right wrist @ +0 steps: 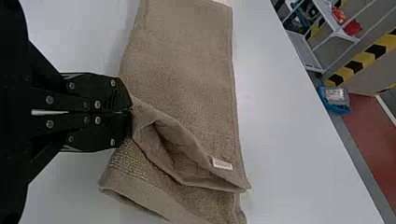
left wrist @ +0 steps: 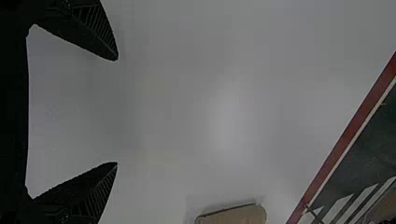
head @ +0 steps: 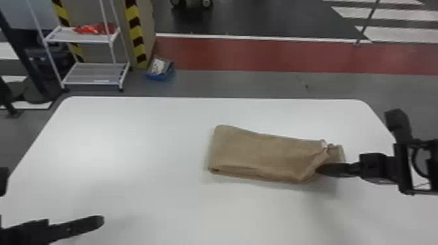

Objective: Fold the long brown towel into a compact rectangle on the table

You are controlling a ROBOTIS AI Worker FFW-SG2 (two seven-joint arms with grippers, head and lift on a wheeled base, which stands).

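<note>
While your right hand (head: 317,170) is closed on the near edge of the brown towel (head: 267,156) at its right end, lifting a loose flap there | the towel lies as a folded strip on the white bench (head: 130,163), right of centre | your left hand (head: 53,202), fingers spread wide, is at the near left, well apart from the towel.

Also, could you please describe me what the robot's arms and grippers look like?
The left gripper is black, with tapering fingers that carry slanted ridges. The right gripper is black, with round silvery screws. The right arm is black, with a dark curved loop, perhaps a cable.
</note>
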